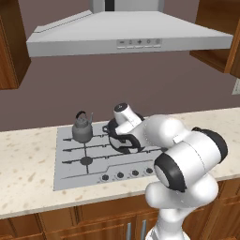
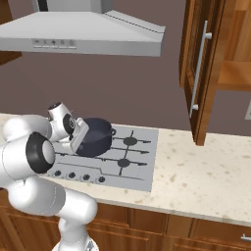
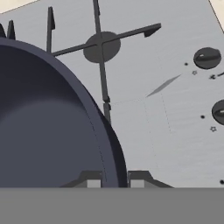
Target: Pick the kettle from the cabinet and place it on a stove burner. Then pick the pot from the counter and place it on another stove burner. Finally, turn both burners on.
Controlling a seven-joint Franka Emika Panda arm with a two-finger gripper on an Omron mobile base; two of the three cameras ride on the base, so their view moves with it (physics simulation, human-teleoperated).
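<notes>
A: Where do I have the pot (image 2: pixel 94 137) right now?

B: On the cooktop (image 2: pixel 142 169), at the middle of the back row. From the hand camera I see its dark wall (image 3: pixel 52 127) running between my two fingertips (image 3: pixel 89 179), one inside the rim and one outside.

A: So the tool (image 3: pixel 113 180) is on it?

B: Yes, the tool is narrow and clamped on the pot's rim.

A: And the kettle (image 1: pixel 82 129)?

B: It stands upright on the back left burner, just beside the pot. A free burner (image 3: pixel 101 46) shows ahead of the hand, with knobs (image 3: pixel 207 57) to its right. The tabletop (image 1: pixel 28 173) lies on both sides, and the wall cabinet door (image 2: pixel 202 73) hangs open at the right.
</notes>
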